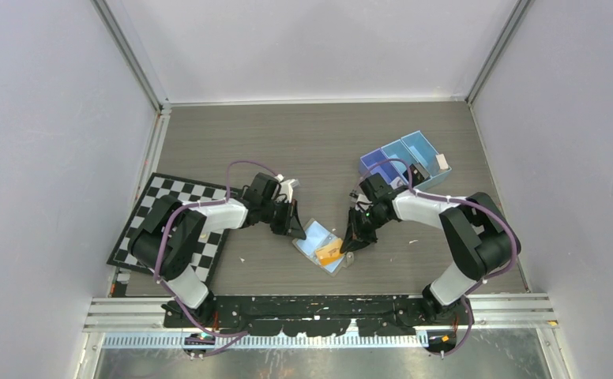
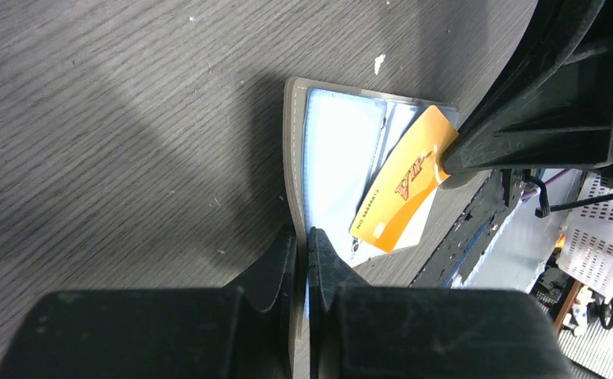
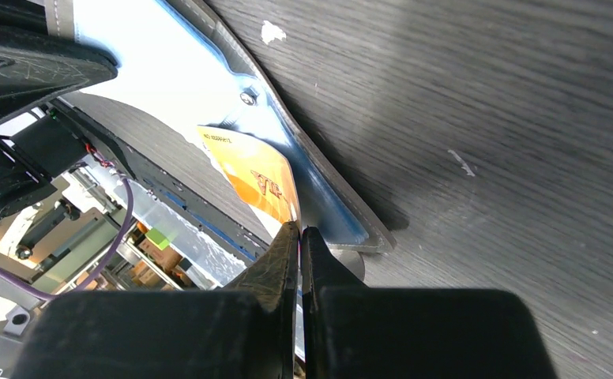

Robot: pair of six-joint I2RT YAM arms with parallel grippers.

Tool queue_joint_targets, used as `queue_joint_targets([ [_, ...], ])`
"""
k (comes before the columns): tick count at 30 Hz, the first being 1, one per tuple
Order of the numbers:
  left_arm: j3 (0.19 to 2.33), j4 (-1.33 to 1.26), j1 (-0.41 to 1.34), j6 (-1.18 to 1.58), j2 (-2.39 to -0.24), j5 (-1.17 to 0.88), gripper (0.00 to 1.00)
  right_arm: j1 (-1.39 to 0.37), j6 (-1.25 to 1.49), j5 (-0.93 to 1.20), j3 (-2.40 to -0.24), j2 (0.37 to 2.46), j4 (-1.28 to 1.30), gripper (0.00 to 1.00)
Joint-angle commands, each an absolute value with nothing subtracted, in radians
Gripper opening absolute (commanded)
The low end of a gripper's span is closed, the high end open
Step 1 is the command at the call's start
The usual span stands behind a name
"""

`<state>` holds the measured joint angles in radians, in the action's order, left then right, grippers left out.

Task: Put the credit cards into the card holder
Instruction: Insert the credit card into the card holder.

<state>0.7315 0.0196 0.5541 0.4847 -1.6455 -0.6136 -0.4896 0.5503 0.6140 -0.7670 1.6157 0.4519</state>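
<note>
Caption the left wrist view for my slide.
Left jaws clamp the open card holder by its edge; right jaws hold an orange card across its inside.

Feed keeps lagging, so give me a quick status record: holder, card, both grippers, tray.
card holder: lying open, pale blue inside up
orange card: askew across the holder's inside; cannot tell if it is in a pocket
left gripper: fingers shut on the holder's near edge
right gripper: fingers shut on the orange card's corner
blue tray: far right, apart from the holder; whitish item in its right end compartment
</note>
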Motion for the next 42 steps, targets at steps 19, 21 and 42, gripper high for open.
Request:
queue_joint_targets([
  [19, 0.752, 0.030, 0.554, 0.446, -1.646, -0.658, 0.00, -0.491, 0.539, 0.554, -0.835, 1.669, 0.471, 0.01],
  [21, 0.752, 0.028, 0.554, 0.446, -1.647, -0.664, 0.00, -0.493, 0.537, 0.559, -0.837, 1.680, 0.471, 0.01],
  [42, 0.749, 0.011, 0.554, 0.444, -1.646, -0.692, 0.00, -0.521, 0.526, 0.590, -0.893, 1.753, 0.475, 0.00],
])
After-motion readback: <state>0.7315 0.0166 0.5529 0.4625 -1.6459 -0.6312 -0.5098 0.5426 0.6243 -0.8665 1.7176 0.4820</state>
